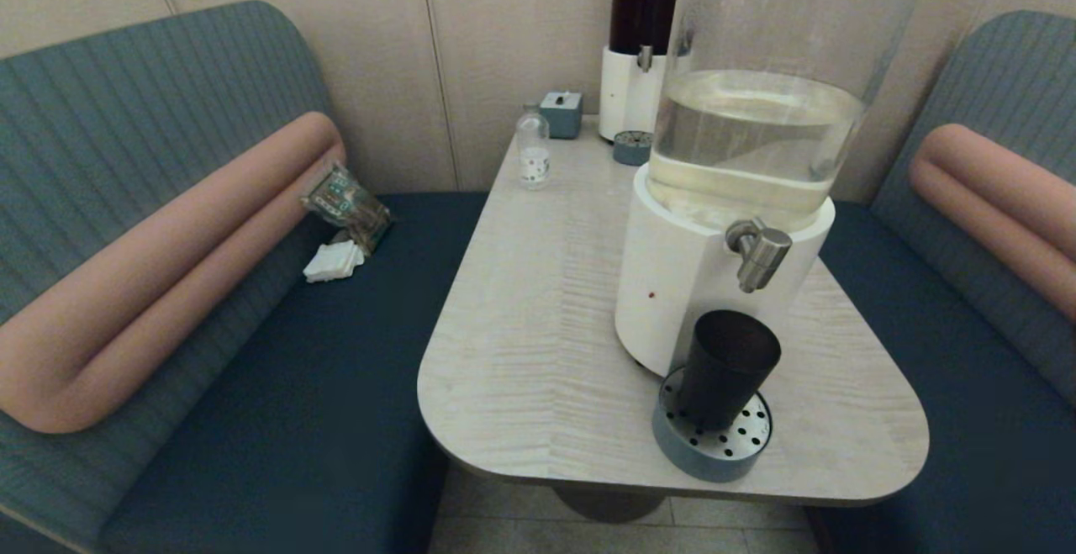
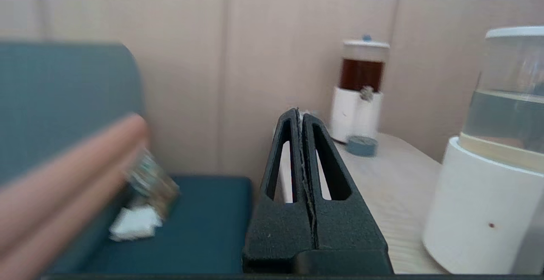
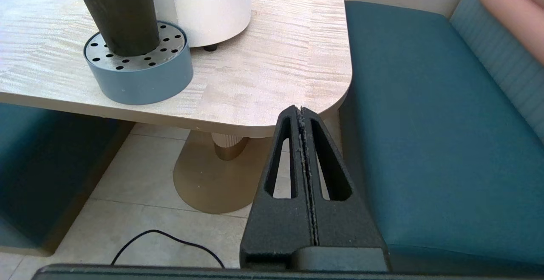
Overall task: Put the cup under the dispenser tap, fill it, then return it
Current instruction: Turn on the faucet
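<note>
The dark cup [image 1: 725, 369] stands upright on the round grey-blue drip tray [image 1: 713, 438], directly below the brushed-steel dispenser tap [image 1: 759, 253] of the big white-based dispenser [image 1: 714, 251] with pale liquid. The cup [image 3: 117, 12] and the tray [image 3: 138, 69] also show in the right wrist view. Neither arm appears in the head view. My left gripper [image 2: 301, 112] is shut and empty, held left of the table near the bench. My right gripper [image 3: 301, 110] is shut and empty, low beside the table's near right corner.
A second dispenser [image 1: 640, 41] with dark liquid stands at the table's far end with its own small tray [image 1: 632, 148]. A small clear bottle [image 1: 533, 150] and a blue box [image 1: 561, 113] stand nearby. Benches flank the table [image 1: 538, 302]; a packet [image 1: 346, 201] and napkins [image 1: 333, 261] lie on the left seat.
</note>
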Robot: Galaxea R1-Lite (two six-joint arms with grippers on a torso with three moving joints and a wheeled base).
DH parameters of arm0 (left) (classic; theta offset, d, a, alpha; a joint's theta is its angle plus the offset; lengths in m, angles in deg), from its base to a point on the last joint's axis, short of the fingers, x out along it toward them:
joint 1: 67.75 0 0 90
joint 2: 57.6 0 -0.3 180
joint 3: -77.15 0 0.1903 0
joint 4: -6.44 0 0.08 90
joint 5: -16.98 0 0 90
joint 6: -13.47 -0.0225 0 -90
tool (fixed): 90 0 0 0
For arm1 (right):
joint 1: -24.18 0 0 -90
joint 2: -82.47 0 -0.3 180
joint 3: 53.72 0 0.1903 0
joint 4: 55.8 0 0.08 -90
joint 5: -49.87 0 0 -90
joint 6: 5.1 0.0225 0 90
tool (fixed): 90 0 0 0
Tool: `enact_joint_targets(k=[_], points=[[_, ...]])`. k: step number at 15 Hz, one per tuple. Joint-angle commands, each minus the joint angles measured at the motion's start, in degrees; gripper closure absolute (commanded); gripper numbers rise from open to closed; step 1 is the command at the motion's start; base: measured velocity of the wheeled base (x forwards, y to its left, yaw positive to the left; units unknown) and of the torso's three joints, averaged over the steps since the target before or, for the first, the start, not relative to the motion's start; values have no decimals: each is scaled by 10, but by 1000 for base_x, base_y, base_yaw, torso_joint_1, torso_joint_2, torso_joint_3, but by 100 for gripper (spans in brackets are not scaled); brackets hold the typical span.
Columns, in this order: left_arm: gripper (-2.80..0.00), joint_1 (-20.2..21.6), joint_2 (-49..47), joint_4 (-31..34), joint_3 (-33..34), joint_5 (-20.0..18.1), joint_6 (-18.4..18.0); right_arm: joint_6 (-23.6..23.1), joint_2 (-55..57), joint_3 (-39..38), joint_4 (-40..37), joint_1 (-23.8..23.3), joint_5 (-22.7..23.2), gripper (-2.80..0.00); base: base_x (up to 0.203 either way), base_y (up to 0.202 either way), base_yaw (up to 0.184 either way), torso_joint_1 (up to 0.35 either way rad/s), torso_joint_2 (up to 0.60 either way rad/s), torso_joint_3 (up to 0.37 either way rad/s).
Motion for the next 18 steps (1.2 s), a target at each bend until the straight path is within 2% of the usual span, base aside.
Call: enact_joint_targets(k=[1, 5, 7, 8, 10, 11, 13, 15, 18], points=[[0, 6, 133, 105, -11, 0, -7, 0, 0, -8, 0, 1, 0, 0, 0, 0, 0, 0, 0, 0], [0, 8, 354, 491, -81, -6, -32, 0, 0, -8, 0, 0, 0, 0, 0, 0, 0, 0, 0, 0], [0, 9, 431, 658, -95, -18, -71, 0, 0, -9, 0, 0, 0, 0, 0, 0, 0, 0, 0, 0], [0, 9, 443, 690, -85, -22, -103, 0, 0, -8, 0, 1, 0, 0, 0, 0, 0, 0, 0, 0], [0, 9, 442, 693, -37, -24, -129, 0, 0, -9, 0, 0, 0, 0, 0, 0, 0, 0, 0, 0], [0, 9, 442, 695, -7, -17, -135, 0, 0, -9, 0, 0, 0, 0, 0, 0, 0, 0, 0, 0], [0, 9, 442, 729, 13, 33, -140, 0, 0, -8, 0, 0, 0, 0, 0, 0, 0, 0, 0, 0], [0, 9, 441, 749, 13, 29, -141, 0, 0, -9, 0, 0, 0, 0, 0, 0, 0, 0, 0, 0], [0, 9, 441, 830, -3, 15, -141, 0, 0, -9, 0, 0, 1, 0, 0, 0, 0, 0, 0, 0]])
